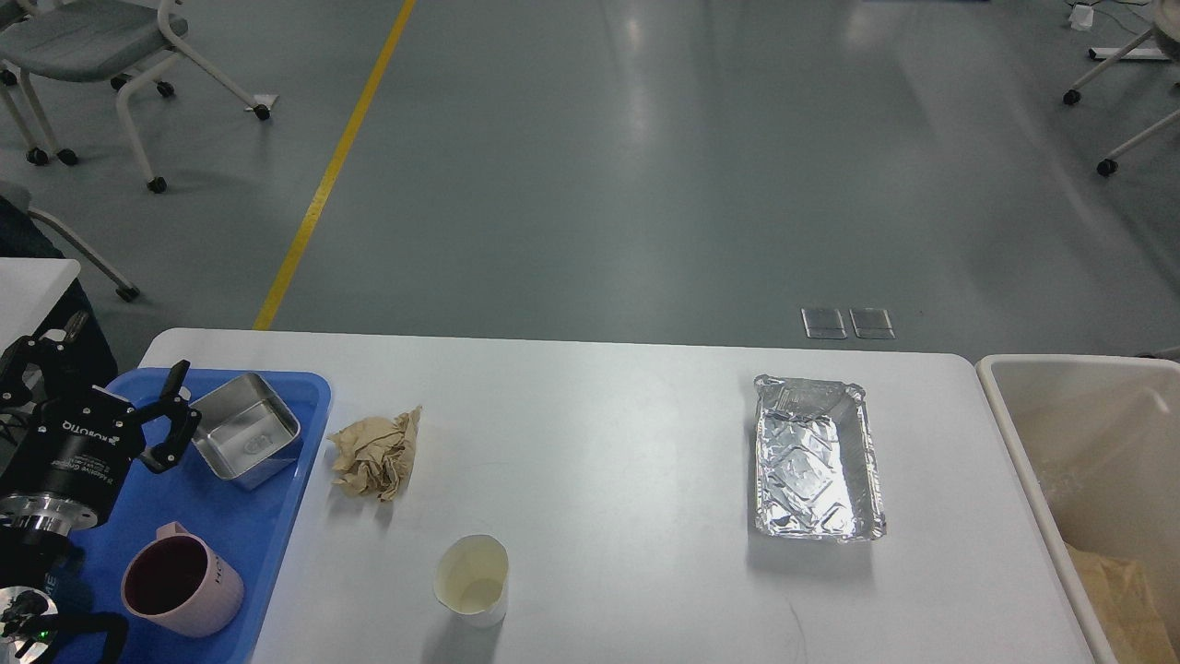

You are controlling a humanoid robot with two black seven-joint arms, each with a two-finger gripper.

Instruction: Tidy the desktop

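The white desktop (599, 443) fills the lower view. On it lie a crumpled brown paper ball (376, 454), a white paper cup (472, 579) standing upright near the front, and an empty foil tray (816, 458) at the right. My left gripper (173, 417) is open and empty over the blue tray (277, 516), just left of a square steel container (247, 429) and apart from it. My right gripper is out of view.
A pink mug (180, 590) stands on the blue tray in front of the steel container. A beige bin (1000, 433) stands off the desktop's right edge with brown paper (1120, 590) inside. Chairs stand on the floor beyond.
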